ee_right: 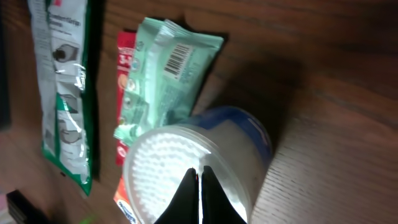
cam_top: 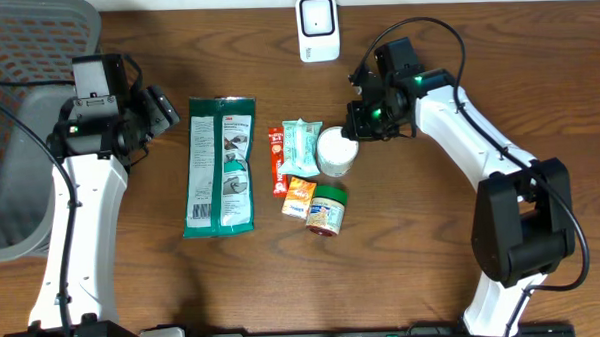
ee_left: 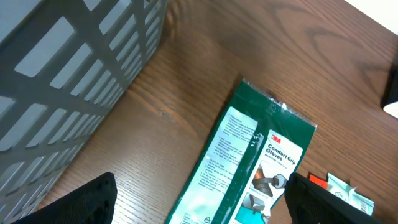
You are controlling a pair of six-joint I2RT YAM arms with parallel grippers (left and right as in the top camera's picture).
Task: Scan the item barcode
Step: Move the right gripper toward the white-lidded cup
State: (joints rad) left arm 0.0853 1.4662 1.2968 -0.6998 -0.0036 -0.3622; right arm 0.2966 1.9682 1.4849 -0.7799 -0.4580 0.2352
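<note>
Wood-grain counter (cam_top: 477, 82) carries a white scanner (cam_top: 317, 28) at its far edge and, at the centre, a row of items: green glove pack (cam_top: 220, 166), red packet (cam_top: 277, 159), teal packet (cam_top: 301, 143), white tub (cam_top: 335, 152), orange packet (cam_top: 300, 197) and green-lidded jar (cam_top: 328, 208). The right pincer (ee_right: 200, 177) is directly above the top of the white tub with its jaws pressed together and nothing between them. The left pincer (ee_left: 205, 205) hangs with jaws wide between the grey basket (ee_left: 62, 93) and the green glove pack, gripping nothing.
</note>
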